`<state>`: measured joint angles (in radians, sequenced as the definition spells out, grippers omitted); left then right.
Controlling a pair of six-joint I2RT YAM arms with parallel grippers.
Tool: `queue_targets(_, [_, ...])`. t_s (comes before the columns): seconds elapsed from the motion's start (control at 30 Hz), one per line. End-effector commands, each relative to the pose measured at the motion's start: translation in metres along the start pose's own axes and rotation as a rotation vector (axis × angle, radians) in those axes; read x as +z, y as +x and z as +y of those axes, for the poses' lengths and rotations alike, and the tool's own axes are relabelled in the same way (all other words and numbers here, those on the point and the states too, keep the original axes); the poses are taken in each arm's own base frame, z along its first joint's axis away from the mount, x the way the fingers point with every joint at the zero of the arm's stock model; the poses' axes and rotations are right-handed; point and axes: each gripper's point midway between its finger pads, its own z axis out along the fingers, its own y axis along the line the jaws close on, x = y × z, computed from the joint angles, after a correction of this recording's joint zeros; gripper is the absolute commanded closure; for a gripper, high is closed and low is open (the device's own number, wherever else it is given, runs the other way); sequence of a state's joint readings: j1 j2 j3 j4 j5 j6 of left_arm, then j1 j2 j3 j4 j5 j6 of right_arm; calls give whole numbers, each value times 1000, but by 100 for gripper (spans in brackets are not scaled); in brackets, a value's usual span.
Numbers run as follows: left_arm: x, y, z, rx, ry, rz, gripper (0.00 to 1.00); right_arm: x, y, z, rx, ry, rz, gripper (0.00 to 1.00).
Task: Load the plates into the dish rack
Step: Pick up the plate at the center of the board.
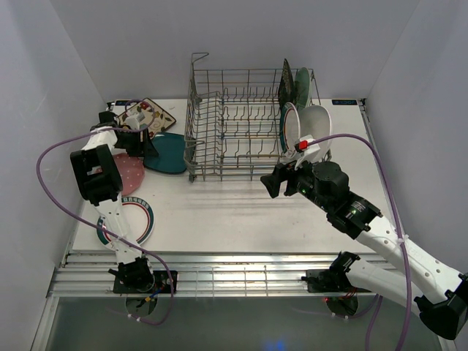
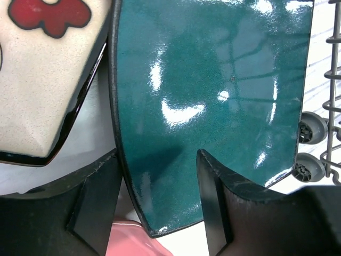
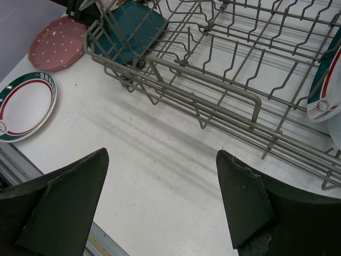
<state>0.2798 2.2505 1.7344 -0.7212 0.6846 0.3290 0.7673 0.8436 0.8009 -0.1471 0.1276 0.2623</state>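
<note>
Eight plates, by my count. Four stand upright at the right end of the dish rack [image 1: 234, 124]: a black floral square [image 1: 286, 82], a mint round [image 1: 303, 88], a green-rimmed white round [image 1: 289, 129] and a plain white plate [image 1: 316, 126]. Four lie on the table [image 1: 234, 212] at the left of the frame: a cream floral square [image 1: 151, 112], a teal square [image 1: 170, 153] against the rack's left wall, a pink dotted plate [image 1: 130, 175] and a second green-rimmed round [image 1: 131, 223]. The left gripper [image 2: 158, 154] has its fingers parted around the teal square's corner, crowded by the cream square; whether they pinch it, I cannot tell. The right gripper [image 3: 162, 154] hangs with fingers wide apart, holding nothing, before the rack's front wall.
</note>
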Motion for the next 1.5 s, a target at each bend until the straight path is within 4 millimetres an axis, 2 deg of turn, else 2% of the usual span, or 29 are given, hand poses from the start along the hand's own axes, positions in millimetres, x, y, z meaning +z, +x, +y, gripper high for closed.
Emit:
queue_targets(0.0, [-3,-9,3,0,-17,-15,33,-2,-9,6,3,-25,-40,13])
queue_targets(0.17, [3,-6,8,-23,-25,-2,39,-2,-10,6,3,-27,-42,13])
queue_targets(0.3, [8,-5,9,-47,-7,-1,55,-2,-9,6,3,-28,-40,13])
queue_targets(0.37, [9,-4,12,-64,-4,-2,57,-3,-10,6,2,-29,-39,13])
queue_targets(0.5, [8,-6,19,-93,6,-15,76,-4,-11,7,2,-31,-44,13])
queue_targets(0.53, [6,-8,20,-99,15,-24,90,-4,-11,7,3,-31,-44,13])
queue_targets(0.6, [0,-13,27,-119,15,-41,100,-5,-11,7,2,-32,-43,13])
queue_targets(0.77, [-18,-28,28,-126,34,-87,100,-5,-11,7,2,-34,-44,13])
queue_targets(0.9, [-29,-38,21,-111,37,-104,100,-4,-11,8,2,-35,-44,13])
queue_targets(1.17, [-68,-69,10,-75,33,-175,100,-2,-9,8,1,-39,-35,14])
queue_targets(1.47, [-112,-92,-5,-63,68,-244,100,-3,-10,8,1,-40,-38,14])
